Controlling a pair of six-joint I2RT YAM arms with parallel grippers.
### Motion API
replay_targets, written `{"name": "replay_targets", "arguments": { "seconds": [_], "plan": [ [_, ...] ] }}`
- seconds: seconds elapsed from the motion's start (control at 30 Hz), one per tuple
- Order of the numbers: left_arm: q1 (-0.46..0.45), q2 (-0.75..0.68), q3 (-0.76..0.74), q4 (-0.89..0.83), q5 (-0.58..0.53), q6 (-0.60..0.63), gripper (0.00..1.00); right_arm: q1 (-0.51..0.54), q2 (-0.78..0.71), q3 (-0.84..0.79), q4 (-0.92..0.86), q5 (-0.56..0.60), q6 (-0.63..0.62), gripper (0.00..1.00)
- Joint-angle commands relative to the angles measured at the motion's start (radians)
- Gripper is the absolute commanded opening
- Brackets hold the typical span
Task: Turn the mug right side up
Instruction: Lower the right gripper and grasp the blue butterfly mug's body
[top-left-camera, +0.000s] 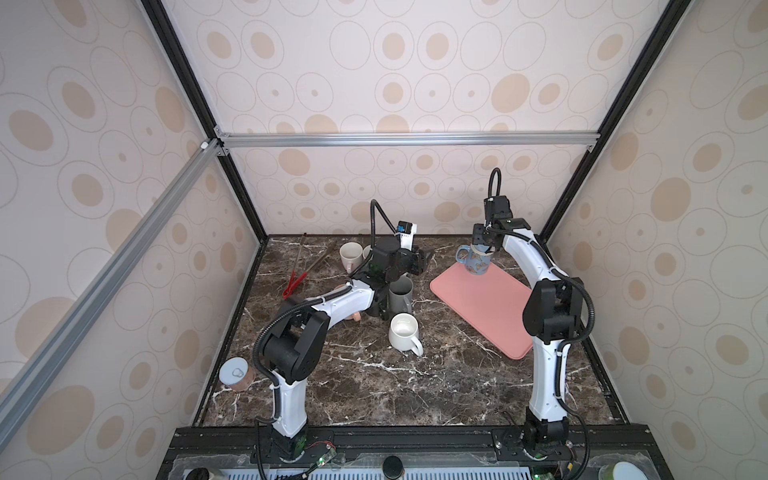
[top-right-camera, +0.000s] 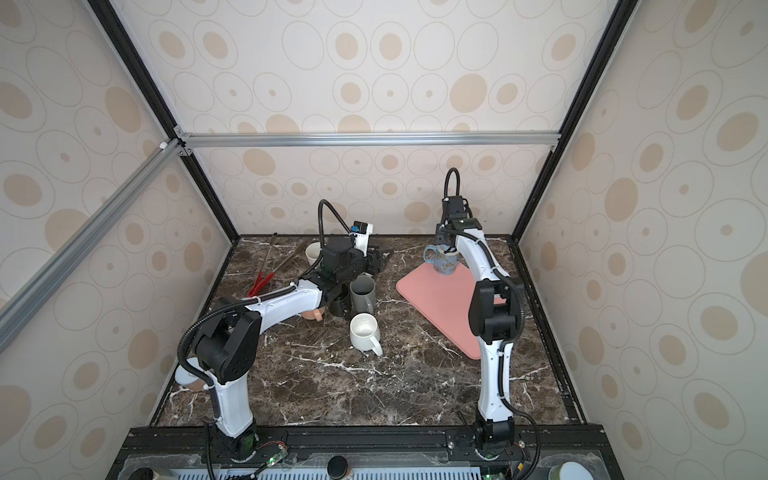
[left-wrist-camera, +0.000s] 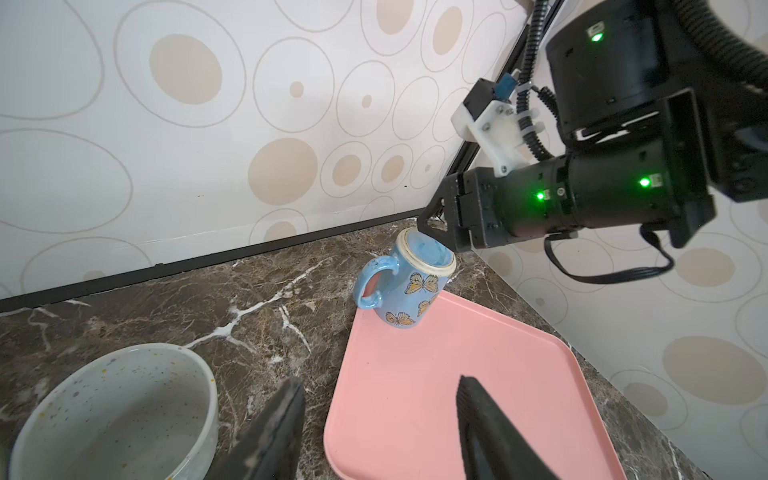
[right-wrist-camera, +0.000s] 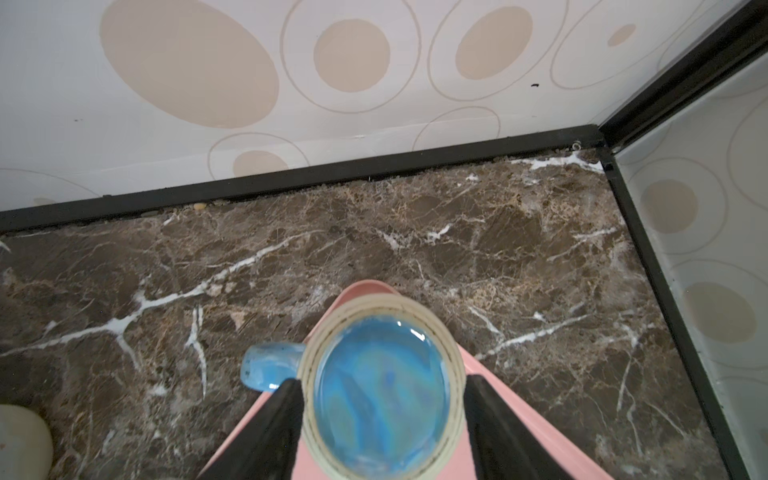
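The blue butterfly mug (top-left-camera: 478, 262) (top-right-camera: 445, 262) stands bottom up on the far corner of the pink tray (top-left-camera: 486, 307). Its cream foot ring and glazed blue base face up, with the handle (left-wrist-camera: 370, 282) toward the left arm. My right gripper (right-wrist-camera: 382, 382) (top-left-camera: 482, 249) straddles the mug's base (right-wrist-camera: 382, 390) from above. One finger touches the ring and a thin gap shows at the other. My left gripper (left-wrist-camera: 380, 381) (top-left-camera: 424, 259) is open and empty, hovering high by the tray's edge (left-wrist-camera: 345, 374) and pointing toward the mug (left-wrist-camera: 409, 286).
A white mug (top-left-camera: 404, 330) stands upright mid-table, with grey mugs (top-left-camera: 401, 297) behind it under the left arm. A cream mug (top-left-camera: 349, 255) and red-handled tongs (top-left-camera: 299, 274) lie at the back left. A speckled bowl (left-wrist-camera: 116, 411) is beside the left gripper. A tin (top-left-camera: 235, 374) sits front left.
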Motion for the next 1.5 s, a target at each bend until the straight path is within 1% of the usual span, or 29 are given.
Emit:
{"name": "replay_targets", "arguments": {
  "seconds": [0.0,0.07,0.2,0.27,0.37,0.47,0.57,0.67,0.87,1.07,1.2,1.33,1.4,1.47],
  "plan": [
    [-0.004,-0.004,0.025,0.018,0.015,-0.004,0.59,-0.021,0.078,0.103,-0.050,-0.023,-0.024,0.65],
    [-0.005,-0.009,0.013,0.018,0.019,-0.008,0.59,-0.027,0.131,0.179,-0.054,-0.058,-0.045,0.64],
    [-0.004,-0.015,-0.020,0.037,0.028,-0.026,0.59,-0.039,0.240,0.344,-0.124,-0.104,-0.065,0.64],
    [-0.005,-0.012,-0.024,0.039,0.032,-0.035,0.59,-0.041,0.254,0.354,-0.116,-0.159,-0.075,0.64],
    [-0.005,-0.011,-0.014,0.036,0.048,-0.046,0.58,-0.041,0.240,0.295,-0.086,-0.240,-0.100,0.62],
    [-0.014,-0.026,-0.022,0.039,0.041,-0.032,0.58,-0.041,0.203,0.210,-0.069,-0.281,-0.106,0.58],
    [-0.020,-0.038,-0.041,0.057,0.033,-0.036,0.58,-0.041,0.158,0.126,-0.050,-0.295,-0.116,0.55],
    [-0.026,-0.037,-0.039,0.058,0.040,-0.045,0.59,-0.041,0.108,0.031,-0.015,-0.300,-0.131,0.54],
    [-0.048,-0.055,-0.045,0.049,0.026,-0.037,0.58,-0.041,0.047,-0.055,-0.019,-0.354,-0.167,0.52],
    [-0.069,-0.079,-0.073,0.058,0.013,-0.030,0.58,-0.040,-0.028,-0.187,0.022,-0.415,-0.176,0.51],
    [-0.082,-0.084,-0.070,0.048,0.017,-0.016,0.58,-0.037,-0.059,-0.246,0.019,-0.452,-0.184,0.49],
    [-0.093,-0.071,-0.047,0.012,0.050,0.032,0.59,-0.033,-0.107,-0.332,0.053,-0.508,-0.198,0.48],
    [-0.097,-0.049,-0.012,-0.063,0.110,0.108,0.60,-0.028,-0.130,-0.370,0.066,-0.544,-0.212,0.48],
    [-0.102,-0.029,0.030,-0.179,0.130,0.202,0.61,-0.029,-0.146,-0.395,0.070,-0.594,-0.227,0.48]
  ]
}}
